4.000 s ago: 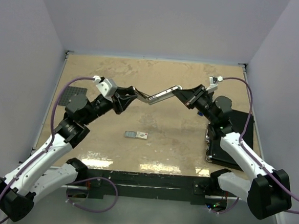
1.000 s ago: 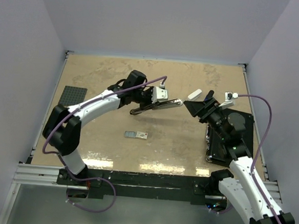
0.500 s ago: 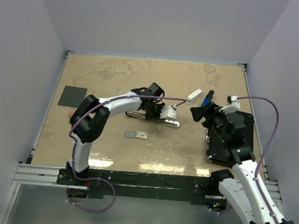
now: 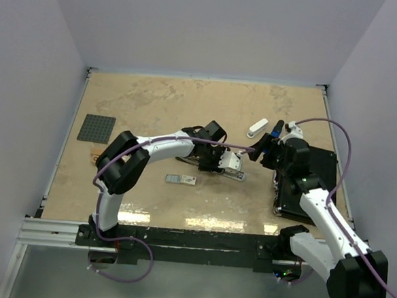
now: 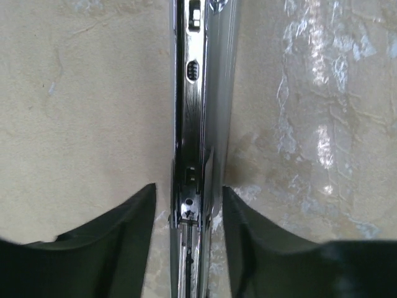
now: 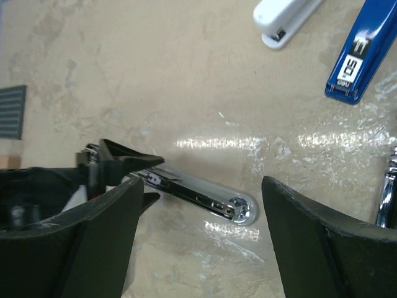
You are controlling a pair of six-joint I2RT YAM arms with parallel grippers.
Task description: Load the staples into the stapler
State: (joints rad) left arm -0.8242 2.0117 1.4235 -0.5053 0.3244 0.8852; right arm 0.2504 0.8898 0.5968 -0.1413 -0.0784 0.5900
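Now my left gripper (image 5: pixel 188 189) straddles the stapler (image 5: pixel 198 93), jaws slack, so it lies flat for loading; right gripper (image 6: pixel 203 183) gapes empty at three o'clock.

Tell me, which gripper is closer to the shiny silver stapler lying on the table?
Left. The left gripper straddles the silver stapler, one finger on each side of it. The right gripper hangs open off its rounded chrome end, not touching it.

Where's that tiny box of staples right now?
In the overhead view, the staples lie on the table slightly left of centre, just below the chrome stapler.
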